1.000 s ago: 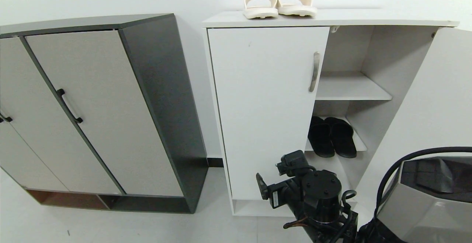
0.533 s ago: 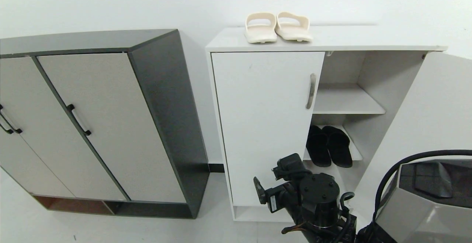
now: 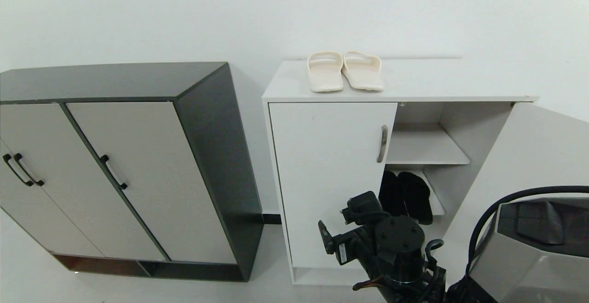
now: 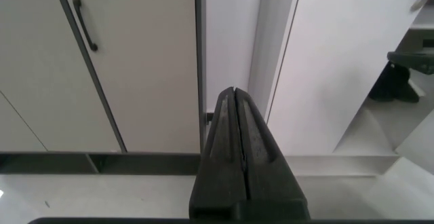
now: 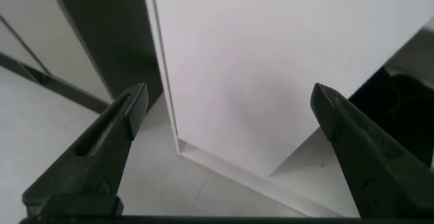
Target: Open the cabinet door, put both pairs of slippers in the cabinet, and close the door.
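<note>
A cream pair of slippers (image 3: pixel 344 71) lies on top of the white cabinet (image 3: pixel 414 82). The cabinet's right door (image 3: pixel 520 165) is swung open; its left door (image 3: pixel 329 174) is closed. A black pair of slippers (image 3: pixel 407 195) rests on the lower shelf inside, also visible in the right wrist view (image 5: pixel 407 102). My right arm (image 3: pixel 391 243) hangs low in front of the closed left door, and my right gripper (image 5: pixel 227 91) is open with nothing in it. My left gripper (image 4: pixel 234 91) is shut and empty, low down, facing the gap between the two cabinets.
A dark cabinet (image 3: pixel 138 156) with closed grey doors stands to the left of the white one, a narrow gap between them. The upper shelf (image 3: pixel 423 146) of the white cabinet is bare. Light floor lies in front.
The head camera has moved, so the whole scene sits lower in the picture and the cabinet tops show more. The slippers, doors and right arm have not moved.
</note>
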Motion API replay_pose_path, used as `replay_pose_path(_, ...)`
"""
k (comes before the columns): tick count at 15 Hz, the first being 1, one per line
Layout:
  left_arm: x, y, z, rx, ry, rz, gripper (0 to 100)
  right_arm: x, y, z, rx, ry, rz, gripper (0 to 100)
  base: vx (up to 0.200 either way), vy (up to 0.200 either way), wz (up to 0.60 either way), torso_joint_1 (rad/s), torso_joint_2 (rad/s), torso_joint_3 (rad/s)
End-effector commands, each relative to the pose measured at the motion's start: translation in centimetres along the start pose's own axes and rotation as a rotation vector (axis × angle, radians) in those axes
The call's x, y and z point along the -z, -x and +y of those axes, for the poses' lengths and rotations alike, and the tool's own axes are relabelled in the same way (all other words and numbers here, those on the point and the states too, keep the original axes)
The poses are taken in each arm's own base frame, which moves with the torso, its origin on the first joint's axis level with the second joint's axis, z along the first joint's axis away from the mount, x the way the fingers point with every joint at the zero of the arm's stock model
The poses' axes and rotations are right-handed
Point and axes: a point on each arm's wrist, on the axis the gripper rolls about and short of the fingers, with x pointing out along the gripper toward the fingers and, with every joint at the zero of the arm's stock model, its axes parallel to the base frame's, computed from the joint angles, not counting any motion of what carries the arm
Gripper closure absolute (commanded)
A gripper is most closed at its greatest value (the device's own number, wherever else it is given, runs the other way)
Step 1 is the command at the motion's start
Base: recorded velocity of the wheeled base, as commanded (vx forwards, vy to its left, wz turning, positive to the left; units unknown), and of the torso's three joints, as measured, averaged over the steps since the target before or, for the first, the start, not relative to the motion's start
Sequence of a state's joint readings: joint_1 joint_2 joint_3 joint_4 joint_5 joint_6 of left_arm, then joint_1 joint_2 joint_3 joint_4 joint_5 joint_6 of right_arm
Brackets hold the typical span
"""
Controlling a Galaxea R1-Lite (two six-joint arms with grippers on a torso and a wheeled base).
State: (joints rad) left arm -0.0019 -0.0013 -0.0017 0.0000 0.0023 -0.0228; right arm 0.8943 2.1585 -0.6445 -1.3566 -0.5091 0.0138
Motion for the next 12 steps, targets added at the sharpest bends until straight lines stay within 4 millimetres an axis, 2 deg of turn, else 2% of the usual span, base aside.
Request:
replay_pose_path(1, 0.0, -0.01, 0.0, 0.0, 0.0, 0.001, 100, 0.02, 0.03, -0.01, 0.0, 0.0, 0.0, 0, 0.0, 0.0, 0.0, 0.163, -0.47, -0.315)
replay_pose_path(12, 0.0, -0.01, 0.0, -0.001, 0.002, 0.001, 100, 0.13, -0.01, -0.18, 0.005, 0.005, 0.007, 0, 0.0, 0.0, 0.0, 0.2, -0.51, -0.31)
